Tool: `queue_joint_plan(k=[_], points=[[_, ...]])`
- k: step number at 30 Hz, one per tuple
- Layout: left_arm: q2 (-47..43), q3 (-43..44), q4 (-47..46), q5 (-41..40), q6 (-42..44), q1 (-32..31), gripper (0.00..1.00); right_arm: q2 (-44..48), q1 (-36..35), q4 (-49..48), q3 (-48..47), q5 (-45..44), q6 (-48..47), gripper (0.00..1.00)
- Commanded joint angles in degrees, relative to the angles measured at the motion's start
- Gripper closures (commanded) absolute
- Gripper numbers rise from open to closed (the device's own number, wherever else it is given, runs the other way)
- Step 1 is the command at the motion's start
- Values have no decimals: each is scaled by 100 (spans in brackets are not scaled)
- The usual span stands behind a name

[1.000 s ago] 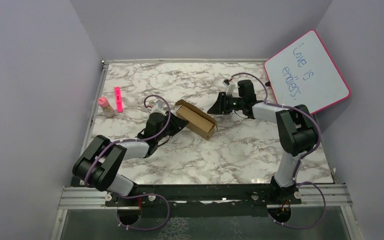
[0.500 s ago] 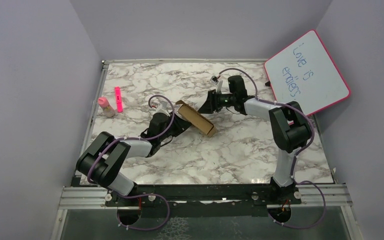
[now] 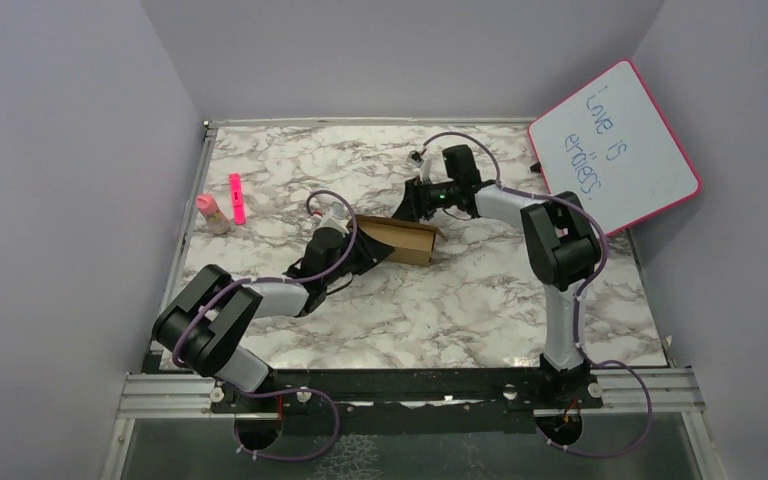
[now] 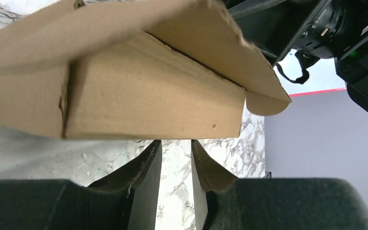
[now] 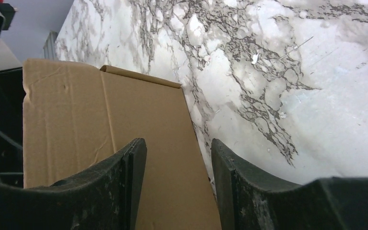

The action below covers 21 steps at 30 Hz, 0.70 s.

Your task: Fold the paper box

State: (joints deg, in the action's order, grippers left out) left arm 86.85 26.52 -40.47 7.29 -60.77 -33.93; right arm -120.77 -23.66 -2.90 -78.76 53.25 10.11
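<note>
Paper box [image 3: 405,240]: matt brown cardboard, lightly fibrous, with rough cut edges. Table [image 3: 480,300]: smooth, glossy marble-patterned top showing soft reflections. Left gripper [image 4: 175,158] and right gripper [image 5: 177,153]: matt black plastic, finely grained, the right one scuffed pale.

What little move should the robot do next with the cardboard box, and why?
Probably the right end effector should press down the raised flap of the box. The flap stands open above the box body. The right jaws are open, right over the cardboard, and the left end effector sits at the box's other side, seemingly bracing it.
</note>
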Motion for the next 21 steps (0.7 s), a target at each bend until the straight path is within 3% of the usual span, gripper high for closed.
queue_joint_plan(k=[1,4,11,16,21], points=[[-386,-96,-266,-308,99,-34,70,63,-15,621,-314,-455,-490,42],[-710,-215,39,-421,412,-2,67,294,91,875,-393,-929,-621,40],[-1667,-35,1702,-458,1530,306,54,1306,317,1009,67,-2342,-674,33],[-2270,603,3478,-620,2624,636,43,2196,313,1143,601,-3263,-753,27],[-2501,1273,4529,-479,3625,943,32,3161,317,1144,1324,-3739,-580,23]])
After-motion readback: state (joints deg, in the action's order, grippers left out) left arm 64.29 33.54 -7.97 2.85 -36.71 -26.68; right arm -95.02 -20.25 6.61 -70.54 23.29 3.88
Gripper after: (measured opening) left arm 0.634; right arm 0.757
